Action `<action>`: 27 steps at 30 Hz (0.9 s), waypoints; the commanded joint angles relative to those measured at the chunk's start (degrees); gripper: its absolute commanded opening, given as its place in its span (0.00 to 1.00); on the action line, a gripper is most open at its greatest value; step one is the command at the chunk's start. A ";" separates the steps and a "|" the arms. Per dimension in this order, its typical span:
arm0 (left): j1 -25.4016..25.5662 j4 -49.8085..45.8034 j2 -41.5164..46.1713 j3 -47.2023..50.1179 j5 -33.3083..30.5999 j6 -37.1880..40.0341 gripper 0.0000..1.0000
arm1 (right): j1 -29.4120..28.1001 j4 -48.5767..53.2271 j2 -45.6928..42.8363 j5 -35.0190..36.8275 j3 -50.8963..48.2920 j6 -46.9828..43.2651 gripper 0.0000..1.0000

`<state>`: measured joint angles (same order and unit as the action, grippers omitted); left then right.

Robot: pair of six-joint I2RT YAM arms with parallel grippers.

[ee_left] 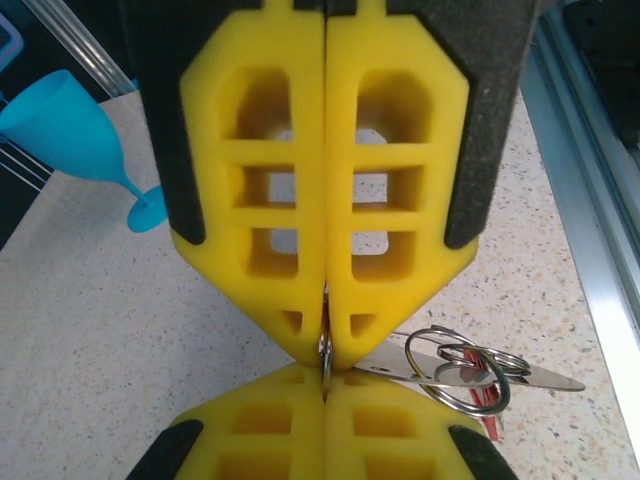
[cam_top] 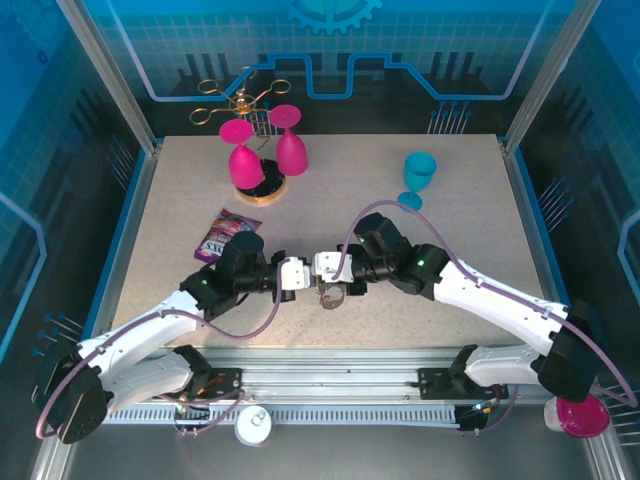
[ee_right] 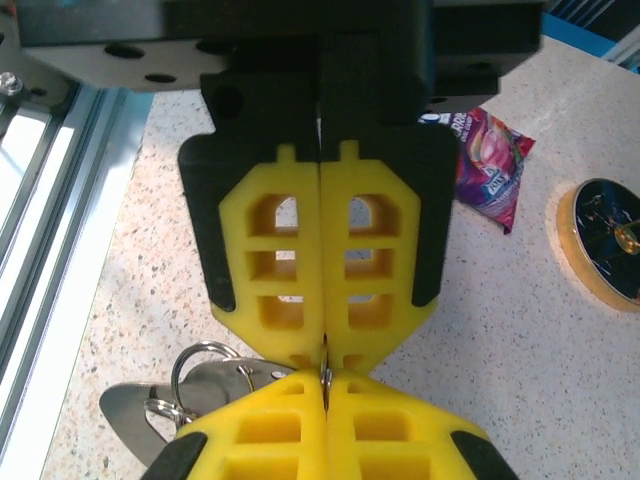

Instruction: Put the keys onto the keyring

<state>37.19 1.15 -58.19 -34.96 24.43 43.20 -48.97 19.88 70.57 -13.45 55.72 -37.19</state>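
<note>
1. We see the two arms meeting nose to nose over the middle of the speckled beige table [cam_top: 180, 200], fingertip against fingertip.
2. The left gripper [ee_left: 325, 388] has its yellow ribbed fingers pressed flat together with no gap, and a thin silver wire loop is nipped at their tips.
3. The right gripper [ee_right: 325, 388] is likewise closed tight, and its tips clamp the same thin wire loop from the opposite side.
4. That loop belongs to the keyring [ee_left: 465, 370], a cluster of silver wire rings that hangs just beside the joined fingertips and well above the tabletop.
5. A flat metal blade [ee_left: 540, 378] runs through the rings and a small red tag [ee_left: 492, 422] sits under them; we cannot tell whether the blade is one of the keys.
6. From above, the bundle shows as a dark lump just under the two grippers.
7. A turquoise plastic goblet [cam_top: 418, 172] stands upright towards the far right of the table.
8. A purple snack packet [cam_top: 226, 235] lies near the left arm, and behind it two pink goblets [cam_top: 290, 150] hang upside down over a round wooden base [cam_top: 265, 190].
</note>
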 commanded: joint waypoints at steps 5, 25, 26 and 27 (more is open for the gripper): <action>0.72 8.92 1.68 1.46 5.34 -2.17 0.00 | 5.08 -19.97 -8.64 -11.11 -13.55 6.86 0.27; 0.69 10.37 0.98 1.45 6.96 -5.22 0.00 | 6.47 -26.64 -10.70 -13.53 -18.46 7.07 0.00; 0.64 10.45 0.98 1.39 5.75 -5.35 0.05 | 6.39 -24.91 -10.71 -13.52 -17.56 6.21 0.00; 0.67 10.21 1.06 1.24 4.54 -5.37 0.12 | 6.35 -21.90 -10.62 -13.31 -16.37 5.12 0.00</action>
<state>37.47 8.05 -57.74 -33.15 29.19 39.00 -42.68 -4.95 60.60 -24.97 36.93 -30.11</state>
